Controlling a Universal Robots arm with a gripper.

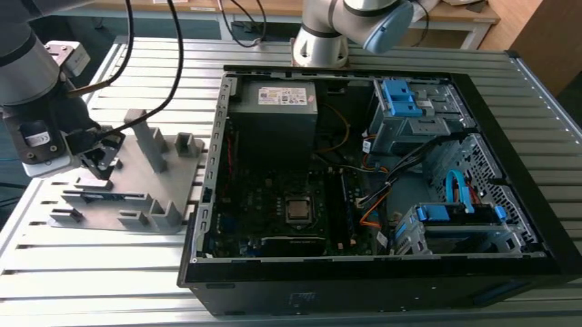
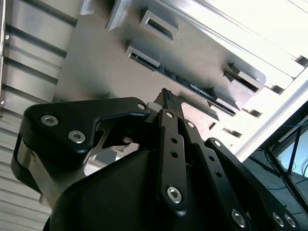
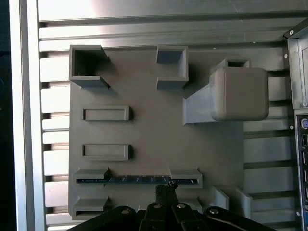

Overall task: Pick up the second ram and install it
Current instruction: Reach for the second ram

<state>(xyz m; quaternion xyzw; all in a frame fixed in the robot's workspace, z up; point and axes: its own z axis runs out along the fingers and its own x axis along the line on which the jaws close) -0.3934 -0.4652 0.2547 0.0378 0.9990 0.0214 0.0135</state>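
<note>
At the exterior view's left, holder plate (image 1: 136, 178) beside computer case (image 1: 364, 289), second ram (image 3: 137, 180) slotted in plate

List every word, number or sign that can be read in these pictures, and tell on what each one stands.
Nothing can be read for sure.
White label on the power supply: lines of print, too small to read.
White sticker on the robot arm: a dark mark, too blurred to read.
The second ram in the gray holder: no print that can be read.
</note>
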